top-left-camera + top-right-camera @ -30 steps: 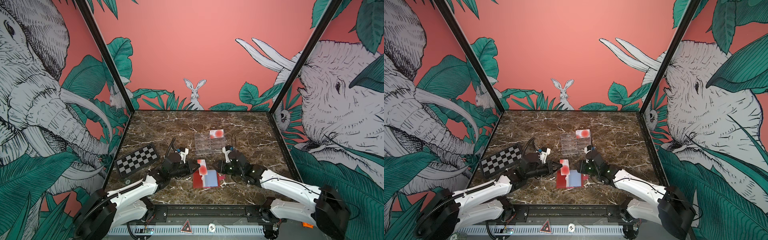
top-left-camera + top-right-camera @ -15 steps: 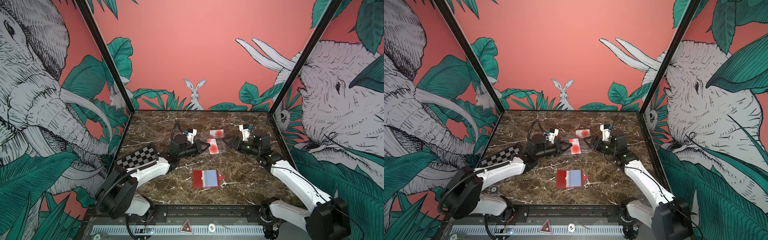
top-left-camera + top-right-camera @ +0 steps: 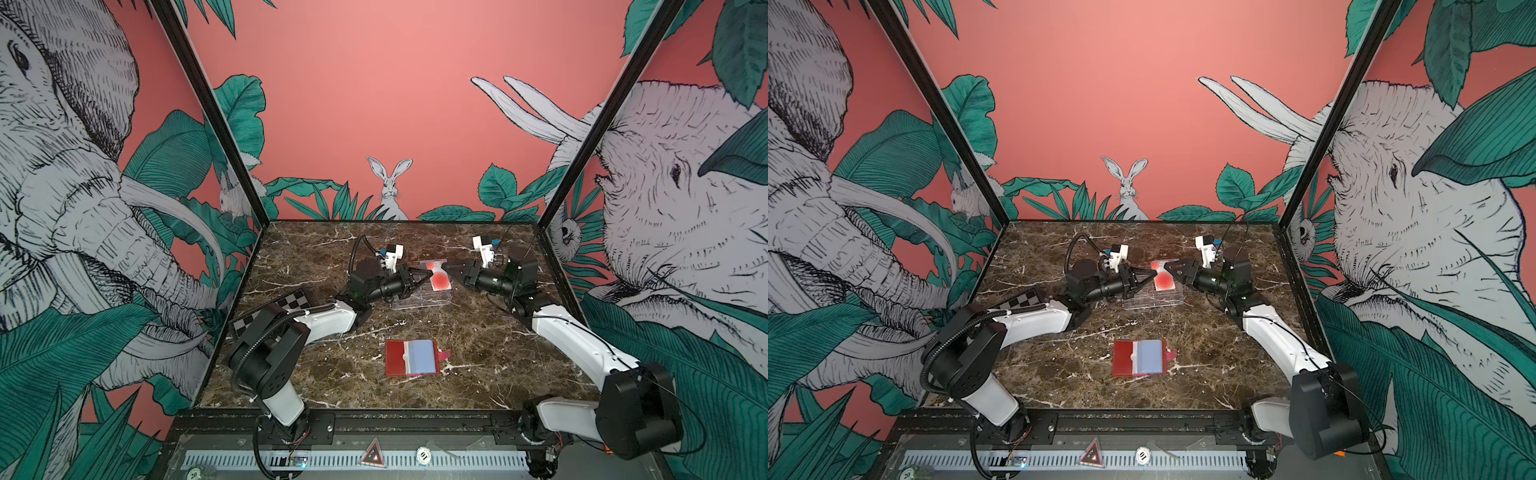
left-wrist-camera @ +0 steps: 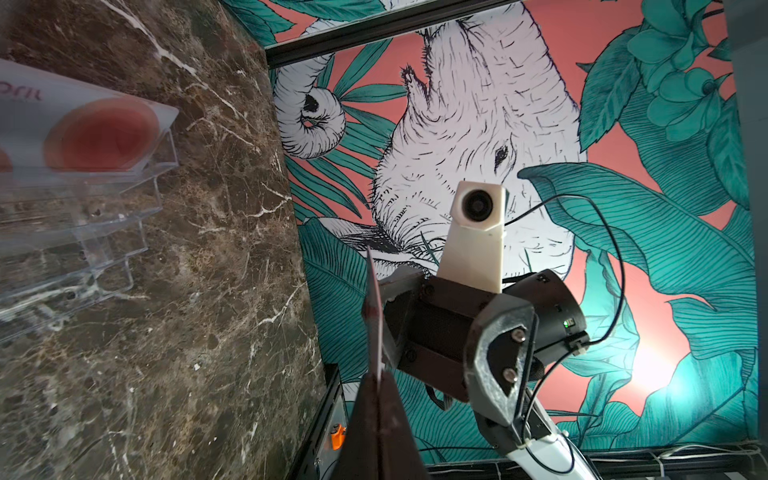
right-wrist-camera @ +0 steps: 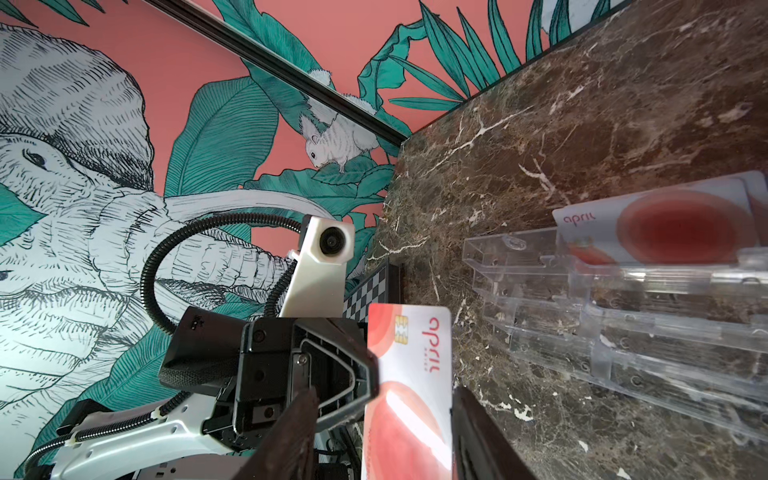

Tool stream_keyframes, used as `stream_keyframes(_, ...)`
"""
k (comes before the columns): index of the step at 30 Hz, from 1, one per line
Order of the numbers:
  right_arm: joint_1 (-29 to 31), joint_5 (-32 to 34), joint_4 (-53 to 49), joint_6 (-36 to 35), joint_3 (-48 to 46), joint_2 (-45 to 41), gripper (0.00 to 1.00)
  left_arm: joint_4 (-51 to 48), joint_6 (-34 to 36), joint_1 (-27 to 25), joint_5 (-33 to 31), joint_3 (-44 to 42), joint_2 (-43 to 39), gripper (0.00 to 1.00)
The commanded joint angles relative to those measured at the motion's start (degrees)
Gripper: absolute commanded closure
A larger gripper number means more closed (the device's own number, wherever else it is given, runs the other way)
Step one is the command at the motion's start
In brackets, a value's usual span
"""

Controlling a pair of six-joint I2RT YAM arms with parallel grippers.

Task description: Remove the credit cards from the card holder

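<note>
Card [image 5: 409, 374], thin glossy plastic, pinched by left gripper [image 4: 379, 386]; right gripper [image 5: 382, 397] (grip unclear) straddles it.

Two of the white card [image 3: 439, 281], one blue card [image 3: 422, 356] — one holder [image 3: 397, 358], one stand [image 3: 419, 301], one board [image 3: 291, 301].

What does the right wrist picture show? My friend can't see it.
A white plastic card with a red-orange circle stands between the open jaws of the right pincer, pinched by the left pincer. Nearby, a clear tiered acrylic stand holds a matching card.
</note>
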Motion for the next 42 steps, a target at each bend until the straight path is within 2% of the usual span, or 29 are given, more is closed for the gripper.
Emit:
stream_keyframes(1, 0.3, -2.84, 4.6, 1.33, -0.36, 0.01, 0.54, 5.59, -2.39, -0.14, 1.56, 1.9, -0.15, 1.0)
stream_keyframes(6, 0.13, -3.23, 4.96, 1.79, -0.72, -0.07, 0.56, 8.13, -3.77, -0.15, 1.67, 1.98, 0.38, 1.0)
stream_keyframes(18, -2.27, -4.55, 4.6, 2.66, -0.86, -1.49, 0.57, 6.88, -3.01, -0.19, 2.01, 2.16, 0.16, 1.0)
stream_keyframes(32, -2.27, -7.05, 16.4, 10.39, -3.88, -0.03, 0.8, 7.0, -2.78, -0.24, 2.46, 2.69, 0.97, 1.0)
stream_keyframes(42, -1.86, -7.03, 19.19, 12.04, -5.88, 0.0, 0.88, 7.7, -3.11, -1.1, 3.16, 4.18, 2.83, 1.0)
